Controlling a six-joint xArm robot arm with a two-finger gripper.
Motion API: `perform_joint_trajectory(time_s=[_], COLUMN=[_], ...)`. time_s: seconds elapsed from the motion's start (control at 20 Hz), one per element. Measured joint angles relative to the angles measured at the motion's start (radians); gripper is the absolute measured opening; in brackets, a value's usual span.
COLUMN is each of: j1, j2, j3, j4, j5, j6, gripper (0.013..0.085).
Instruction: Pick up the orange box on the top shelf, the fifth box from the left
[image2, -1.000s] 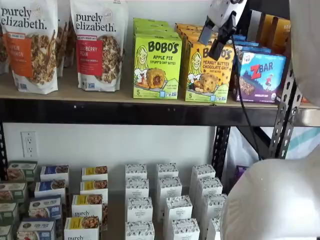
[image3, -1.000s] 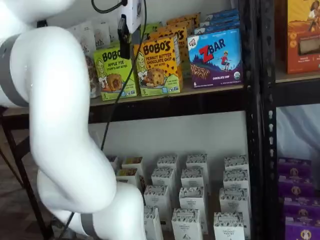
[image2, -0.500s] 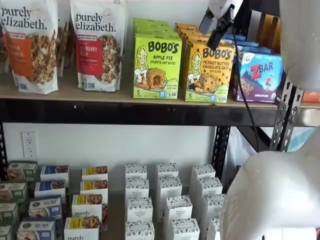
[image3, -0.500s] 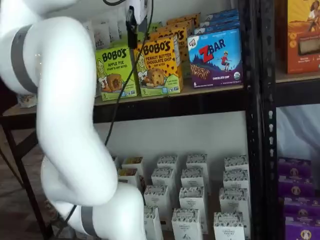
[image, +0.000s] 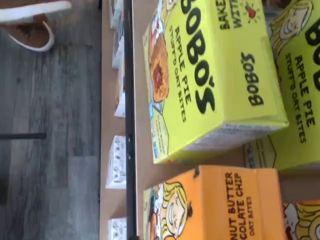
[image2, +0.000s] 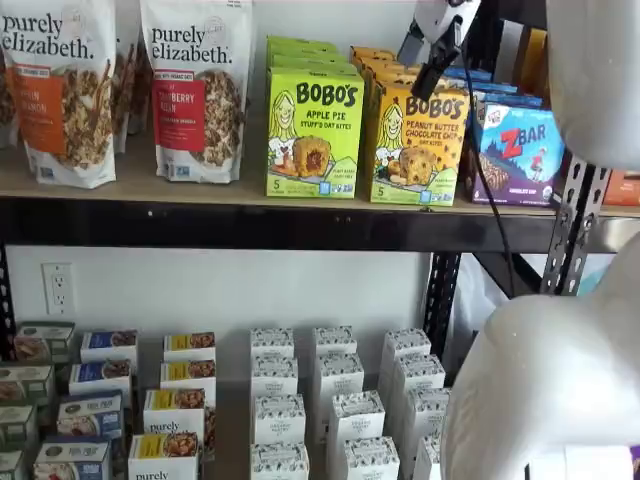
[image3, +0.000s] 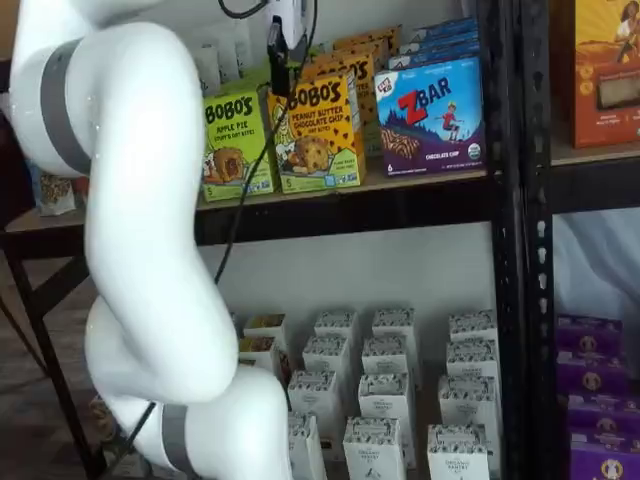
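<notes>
the white arm (image3: 140, 250) fills the near side in both shelf views, its thick links between camera and rack, a black cable (image3: 235, 215) trailing down from the wrist. at its far end the hand (image2: 420, 62) hangs from the upper edge of a shelf view, white body above, two black fingers (image2: 433, 72) slanting down with a clear gap between them, so the hand stands apart and grips nothing. its fingertips hover in front of the upper left corner of the orange box (image2: 418, 143), which stands upright at the front edge of the top shelf (image2: 200, 190), more orange boxes lined up behind it. just beside it on one side stands the lime-green apple pie box (image2: 313, 132), on the other the blue zbar box (image2: 518, 152); each has a narrow gap to it. in the wrist view the orange box's (image: 215, 205) top and face show next to the lime-green box (image: 210, 75), with the shelf's black front beam (image: 130, 120) running past both. further along the shelf stand two purely elizabeth granola bags (image2: 195, 90). below, the lower shelf carries rows of small white cartons (image2: 335, 400). behind the rack is a white wall with a socket (image2: 58, 288).
</notes>
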Motion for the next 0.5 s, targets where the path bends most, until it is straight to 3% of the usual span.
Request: perform_joint_trajectory(time_s=[0.5], j1=[0.008], j2=[0.018], j3=[0.035], j4=[-0.040], j5=[-0.048], j6=[-0.016], gripper=[0.0850])
